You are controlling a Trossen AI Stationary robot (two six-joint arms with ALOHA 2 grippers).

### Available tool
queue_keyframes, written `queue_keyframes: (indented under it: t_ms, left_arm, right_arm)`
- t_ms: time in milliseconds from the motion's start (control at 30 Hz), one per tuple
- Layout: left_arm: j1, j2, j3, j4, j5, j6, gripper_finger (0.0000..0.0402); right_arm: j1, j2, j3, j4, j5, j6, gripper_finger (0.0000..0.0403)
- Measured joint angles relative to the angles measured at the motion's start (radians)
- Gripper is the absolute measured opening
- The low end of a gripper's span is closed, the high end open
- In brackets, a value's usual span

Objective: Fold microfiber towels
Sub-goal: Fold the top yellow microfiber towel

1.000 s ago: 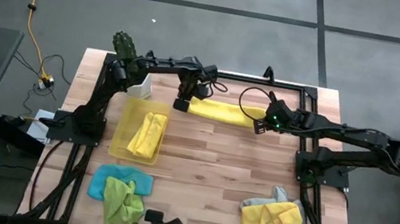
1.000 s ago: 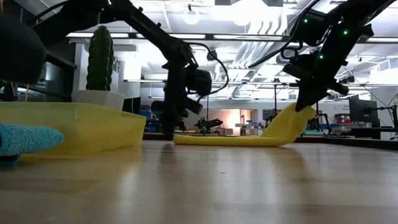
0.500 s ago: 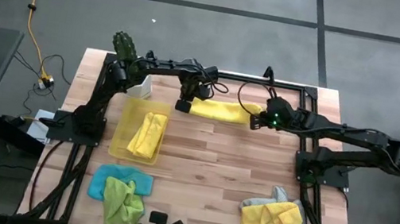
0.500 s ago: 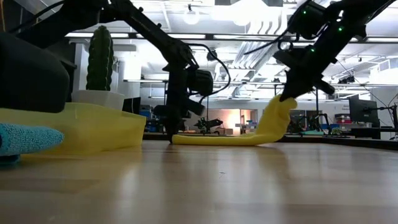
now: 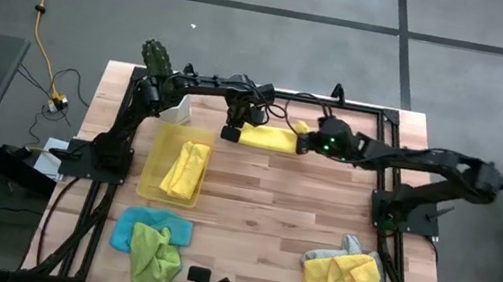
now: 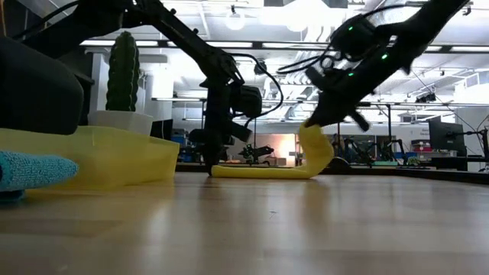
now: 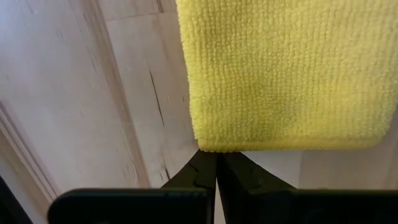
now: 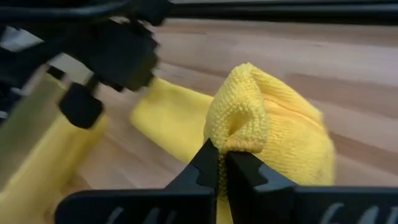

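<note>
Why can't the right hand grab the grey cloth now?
Probably it can't: the right hand is shut on the bright yellow microfiber towel at the table's far edge, while the grey cloth lies at the near right corner.

My two arms: matte black, jointed tubular links, black cables looped at the wrists. Right wrist housing shows small green LEDs. My left gripper [image 7: 216, 177] and right gripper [image 8: 221, 168]: flat dark angular fingers on a black crossbar.
</note>
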Motion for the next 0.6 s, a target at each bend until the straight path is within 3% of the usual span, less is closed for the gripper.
queue_keyframes:
  t_ms: [433,600]
  left_arm:
    - [0.0,0.0,0.0,0.0,0.002,-0.008,0.0]
    - [-0.001,0.0,-0.001,0.0,0.001,-0.009,0.0]
  right_arm:
    - [0.0,0.345,0.0,0.513,-0.085,0.058,0.0]
    - [-0.001,0.419,0.03,0.569,-0.089,0.08,0.0]
